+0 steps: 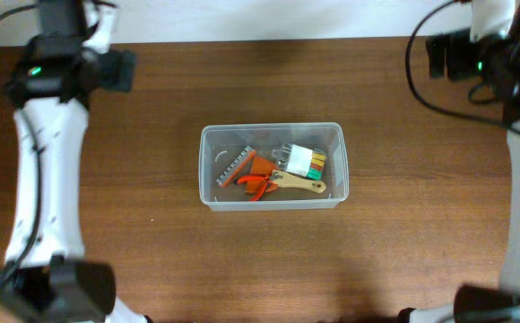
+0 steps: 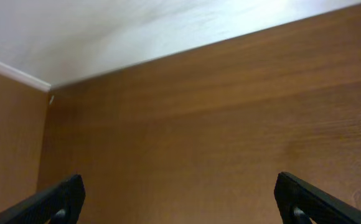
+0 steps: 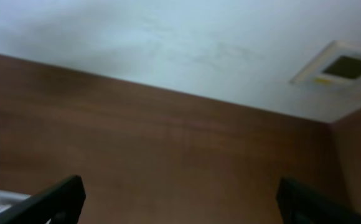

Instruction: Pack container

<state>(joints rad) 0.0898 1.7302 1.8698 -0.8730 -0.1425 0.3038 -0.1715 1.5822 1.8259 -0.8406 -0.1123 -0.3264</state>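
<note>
Left gripper (image 2: 179, 204): spread wide, holding nothing, over bare brown wooden worktop (image 2: 230, 124). The left wrist view shows wood, white wall (image 2: 106, 31) and a corner of the container.

One clear, colourless rectangular plastic container (image 1: 208, 170) sits mid-worktop, well apart from both arms. Only the overhead view shows it whole.

Four items inside:
- one grey toothed strip (image 1: 236, 167)
- one pair of orange-handled pliers (image 1: 256, 186)
- one wooden-handled tool (image 1: 303, 185)
- one clear pack of yellow, green and white pieces (image 1: 303, 160)

Right gripper (image 3: 180, 204): also spread wide, holding nothing. The right wrist view adds one white wall plate (image 3: 339, 67) that the overhead view doesn't show.
</note>
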